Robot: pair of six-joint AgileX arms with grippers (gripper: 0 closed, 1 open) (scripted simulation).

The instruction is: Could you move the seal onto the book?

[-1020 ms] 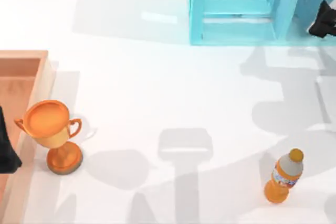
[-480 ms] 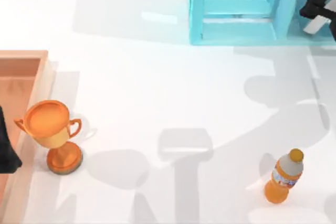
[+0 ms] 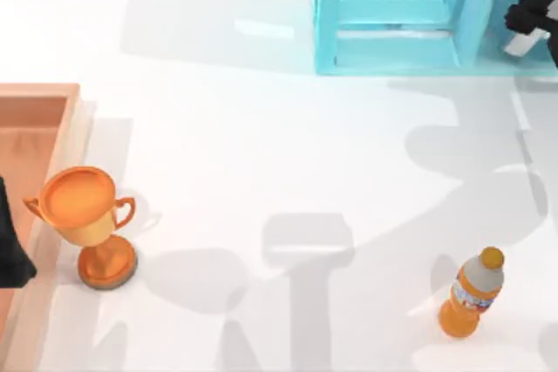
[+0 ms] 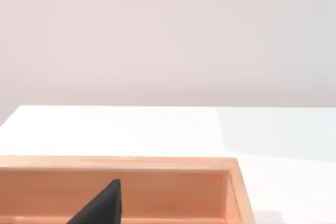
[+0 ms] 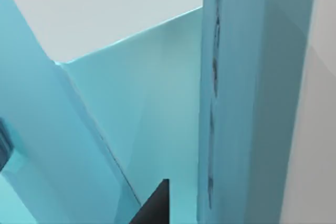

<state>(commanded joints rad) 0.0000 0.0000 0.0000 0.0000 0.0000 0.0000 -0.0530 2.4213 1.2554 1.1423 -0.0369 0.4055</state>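
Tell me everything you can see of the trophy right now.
The trophy is orange-gold and glossy like metal, with a wide open cup, two small side handles, a narrow stem and a round base. It stands upright on the white table near its left side, right beside the wooden tray. No gripper touches it.

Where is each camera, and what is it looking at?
Top view: above the table, looking down at trophy, bottle, tray, shelf; right pincer at far right, left arm at left edge.
Left wrist view: on the left arm, facing the tray and table; a dark fingertip shows.
Right wrist view: on the right arm, close against the shelf.
Shared: tray, shelf.
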